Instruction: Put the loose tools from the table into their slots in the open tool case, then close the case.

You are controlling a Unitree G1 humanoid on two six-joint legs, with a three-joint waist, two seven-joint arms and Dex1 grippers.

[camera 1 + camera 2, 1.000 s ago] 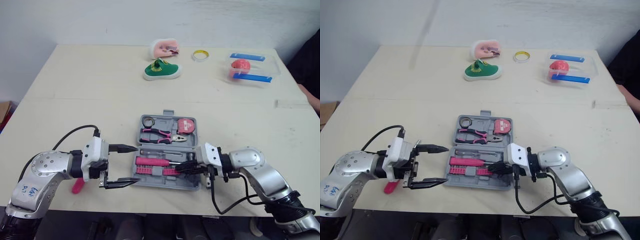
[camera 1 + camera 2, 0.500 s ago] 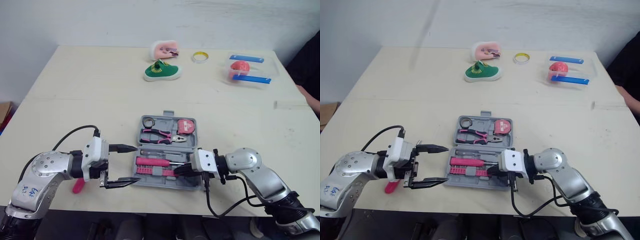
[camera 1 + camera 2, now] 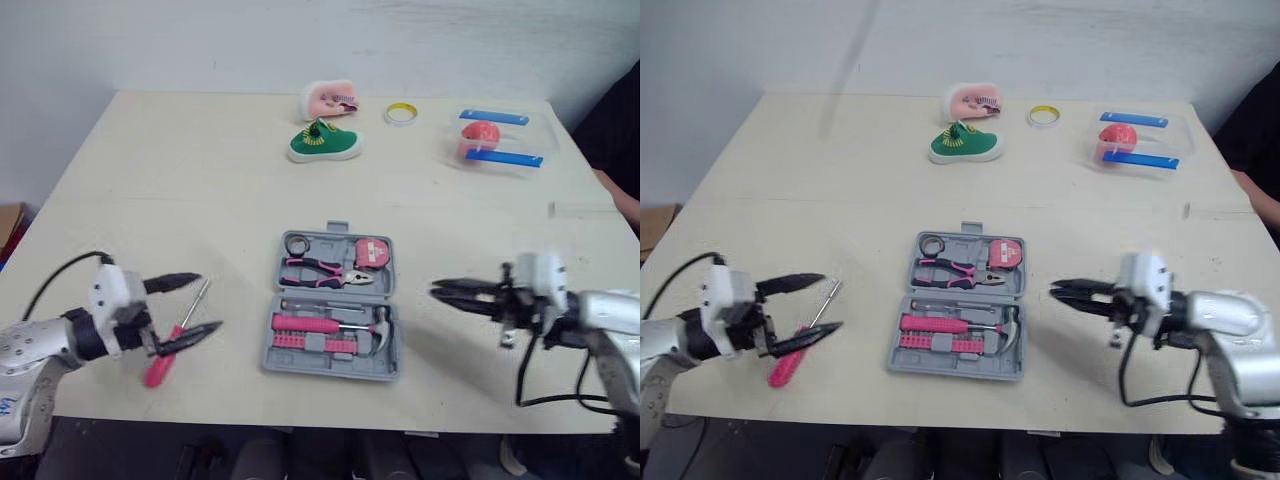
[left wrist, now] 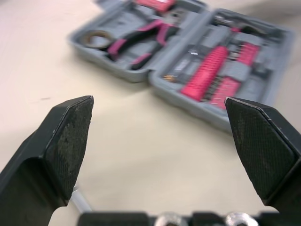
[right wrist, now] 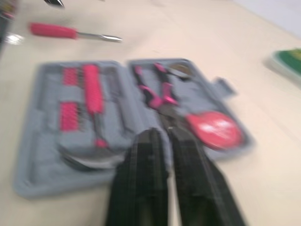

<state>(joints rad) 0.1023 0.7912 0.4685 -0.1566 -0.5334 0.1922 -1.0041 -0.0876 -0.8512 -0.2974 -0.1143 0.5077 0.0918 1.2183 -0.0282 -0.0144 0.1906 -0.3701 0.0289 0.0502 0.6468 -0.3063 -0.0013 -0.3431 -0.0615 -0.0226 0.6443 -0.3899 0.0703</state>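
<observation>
Cream tabletop (image 3: 150,180) under a white wall, and the grey tool case (image 3: 330,370) lies open flat in the middle of it; pliers (image 3: 320,270) sit in the half farther from the robot, a hammer (image 3: 378,328) in the nearer half; one loose piece is out, the pink-handled screwdriver (image 3: 158,368), lying flat on the table to the left of the case, well apart from it; left gripper (image 3: 207,302) hangs over that screwdriver with its fingers spread wide and nothing between them, and whether it touches the tool I cannot tell; right gripper (image 3: 437,292) is off to the right of the case, pointing at it, fingers pressed almost together on nothing; now the tool itself looks light and stiff, with a thin steel shaft that would likely slip and roll in a pinch, so the thick pink handle is the place to take hold, across its width, near the middle so it does not tip; which slot awaits it I cannot make out; the case looks like light plastic that may slide when its lid half is folded over.
</observation>
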